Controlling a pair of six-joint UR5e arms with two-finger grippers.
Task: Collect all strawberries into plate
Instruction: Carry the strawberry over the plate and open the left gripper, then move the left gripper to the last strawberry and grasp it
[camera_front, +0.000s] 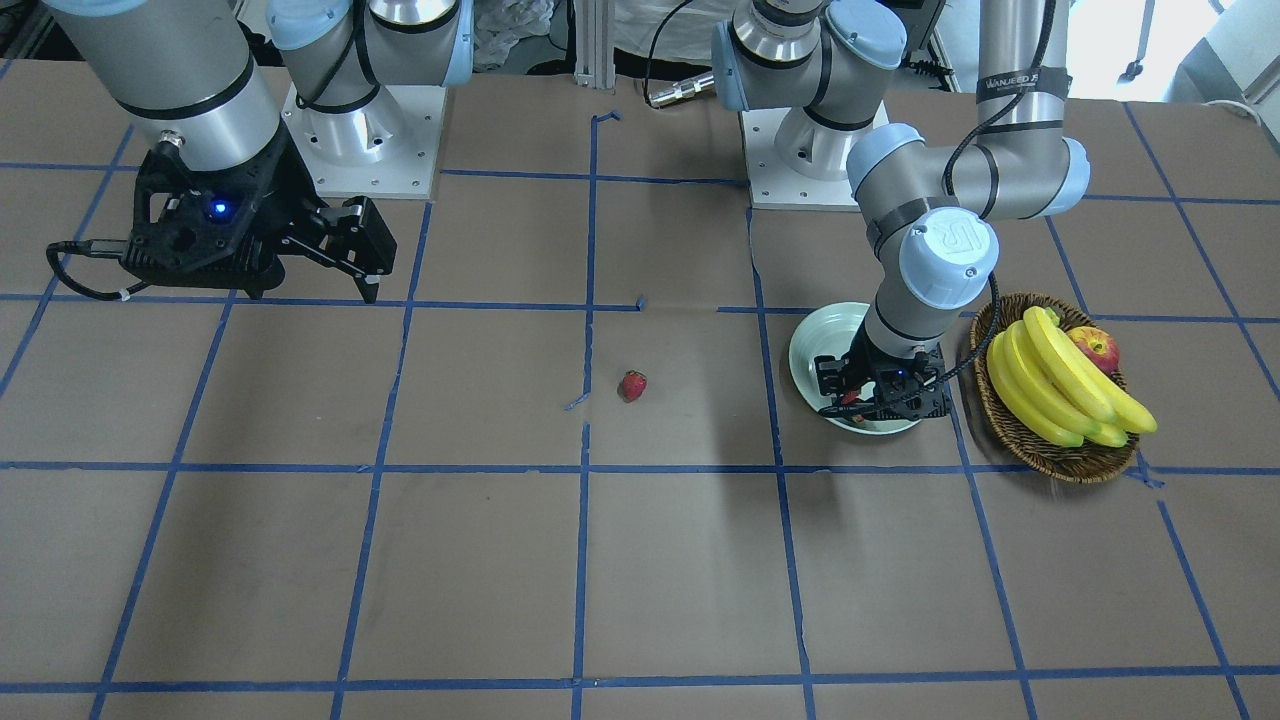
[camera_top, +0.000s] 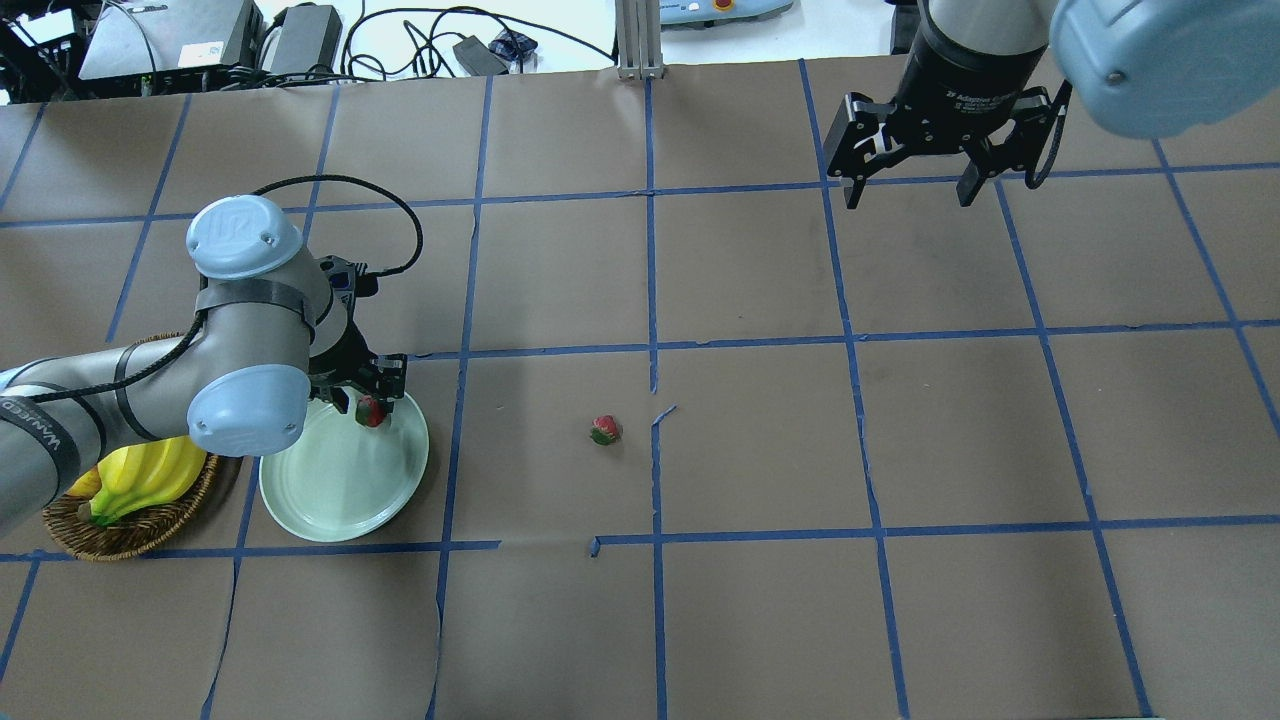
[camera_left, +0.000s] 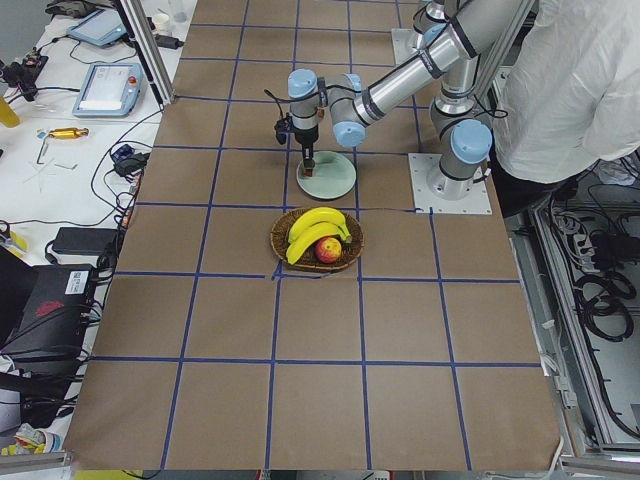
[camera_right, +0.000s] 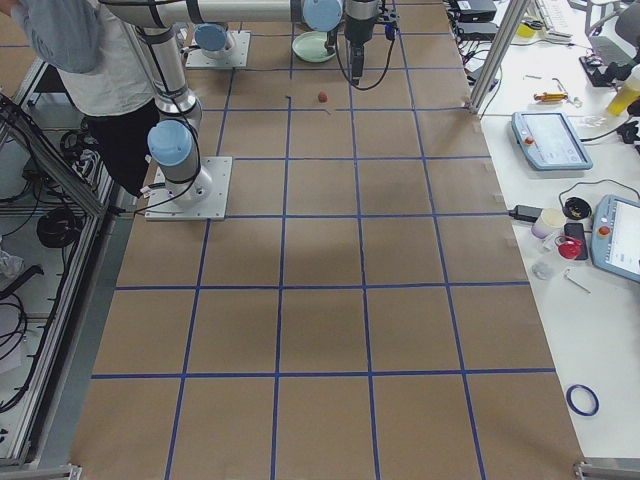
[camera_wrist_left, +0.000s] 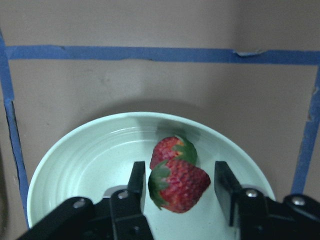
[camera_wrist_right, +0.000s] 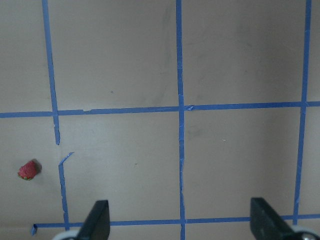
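Hovering over plate (camera_wrist_left: 75, 165), left pincer (camera_wrist_left: 180, 168) slack around strawberry (camera_wrist_left: 181, 186) (second strawberry (camera_wrist_left: 169, 149) on plate), right pincer (camera_wrist_right: 180, 204) wide

A red, green-capped strawberry (camera_wrist_left: 180, 186) is between the left fingers, with a second strawberry (camera_wrist_left: 170, 149) inside the round, pale mint plate (camera_wrist_left: 75, 155), while a third strawberry (camera_top: 604, 430) sits alone on the table (camera_top: 760, 600), well apart from it.

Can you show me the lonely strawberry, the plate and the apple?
lonely strawberry (camera_front: 632, 385): front-facing view, its red middle.
plate (camera_top: 330, 490): overhead view, its bare inside.
apple (camera_front: 1097, 348): front-facing view, its red side.
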